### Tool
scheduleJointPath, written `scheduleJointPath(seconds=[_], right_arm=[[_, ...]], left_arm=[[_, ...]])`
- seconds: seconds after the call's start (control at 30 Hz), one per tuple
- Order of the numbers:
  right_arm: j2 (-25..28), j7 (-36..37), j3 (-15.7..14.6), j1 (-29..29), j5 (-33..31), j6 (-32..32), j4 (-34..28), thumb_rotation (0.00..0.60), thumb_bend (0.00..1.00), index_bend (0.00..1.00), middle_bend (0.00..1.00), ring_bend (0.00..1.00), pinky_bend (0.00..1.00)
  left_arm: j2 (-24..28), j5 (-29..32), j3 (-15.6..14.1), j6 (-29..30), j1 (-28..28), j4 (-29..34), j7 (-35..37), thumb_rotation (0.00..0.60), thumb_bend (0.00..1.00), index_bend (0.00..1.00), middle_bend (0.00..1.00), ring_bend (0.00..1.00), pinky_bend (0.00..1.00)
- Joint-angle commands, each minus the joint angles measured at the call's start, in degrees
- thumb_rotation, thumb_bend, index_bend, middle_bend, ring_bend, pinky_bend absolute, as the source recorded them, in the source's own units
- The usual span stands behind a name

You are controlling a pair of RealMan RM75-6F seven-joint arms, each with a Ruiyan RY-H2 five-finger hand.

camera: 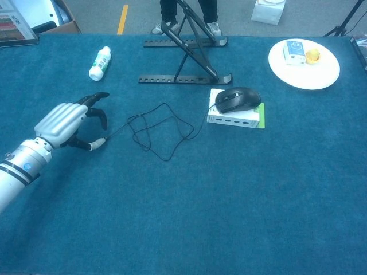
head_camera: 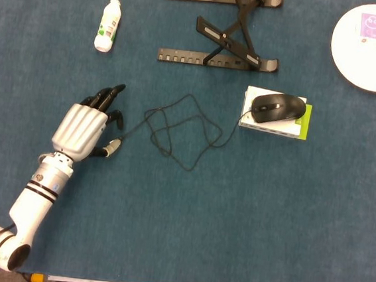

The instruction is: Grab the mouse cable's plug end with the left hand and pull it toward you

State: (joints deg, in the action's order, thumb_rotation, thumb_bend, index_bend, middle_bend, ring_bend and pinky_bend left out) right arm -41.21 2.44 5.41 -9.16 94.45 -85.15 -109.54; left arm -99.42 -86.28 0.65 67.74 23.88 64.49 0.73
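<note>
Basically the left hand point(head_camera: 81, 129) sits low on the blue table point(head_camera: 247, 213) with its fingers curled over the plug end point(head_camera: 112, 146) of the mouse cable point(head_camera: 179, 128). The plug lies at the thumb tip, touching or just beside it. Whether it is actually pinched or only touched, I cannot tell; the dark fingers point(camera: 94, 109) arch above it with a gap showing in the chest view. The right hand is in neither view.

The cable runs from the plug in loose tangled loops to the mouse point(head_camera: 279, 108), which rests on a white-and-green box point(head_camera: 276, 123).

Risks, as a judgement: if the grip is shallow, the plug could slip out at the start of the pull. The loops cross each other, so pulling may tighten them into a knot. Once the slack is gone, the mouse could be dragged off the box, or the box with it.

Hard to see: the contact between thumb and plug is tiny though clear of the palm shell in the head view. The arm is cut off at the frame edge. The white bottle point(head_camera: 108, 24), the black stand point(head_camera: 222, 31) and the plate point(head_camera: 356, 57) lie well apart from the cable.
</note>
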Motion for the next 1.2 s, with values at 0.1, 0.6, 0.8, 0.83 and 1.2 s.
scheduleJointPath(seconds=[0.1, 0.6, 0.8, 0.83, 1.2], right_arm=[[-0.1, 0.1, -0.1, 0.0, 0.1, 0.1, 0.1, 0.6, 0.38, 0.32, 0.2, 0.11, 0.08], [-0.1, 0.6, -0.3, 0.3, 0.0, -0.3, 0.6, 0.6, 0.38, 0.32, 0.2, 0.11, 0.08], [-0.3, 0.7, -0.3, 0.1, 0.0, 0.1, 0.7, 0.6, 0.38, 0.32, 0.2, 0.11, 0.08], [-0.3, 0.7, -0.2, 0.0, -0.1, 0.1, 0.7, 0.6, 0.38, 0.32, 0.2, 0.11, 0.08], [-0.3, 0.6, -0.2, 0.0, 0.0, 0.2, 0.5, 0.6, 0.38, 0.32, 0.2, 0.11, 0.08]], left_arm=[[0.1, -1.0, -0.4, 1.1, 0.0, 1.2, -1.1, 0.6, 0.26, 0.47, 0.04, 0.09, 0.27], [-0.3, -1.1, -0.6, 0.6, 0.3, 1.5, -2.2, 0.6, 0.26, 0.48, 0.04, 0.09, 0.27], [-0.4, -0.5, -0.5, -0.1, 0.4, -0.1, -1.6, 0.6, 0.26, 0.48, 0.04, 0.09, 0.27], [-0.4, -0.4, -0.5, -0.3, 0.4, -0.3, -1.4, 0.6, 0.26, 0.48, 0.04, 0.09, 0.27], [-0.7, -0.1, -0.6, -0.4, 0.2, -2.0, -0.7, 0.6, 0.26, 0.48, 0.04, 0.09, 0.27]])
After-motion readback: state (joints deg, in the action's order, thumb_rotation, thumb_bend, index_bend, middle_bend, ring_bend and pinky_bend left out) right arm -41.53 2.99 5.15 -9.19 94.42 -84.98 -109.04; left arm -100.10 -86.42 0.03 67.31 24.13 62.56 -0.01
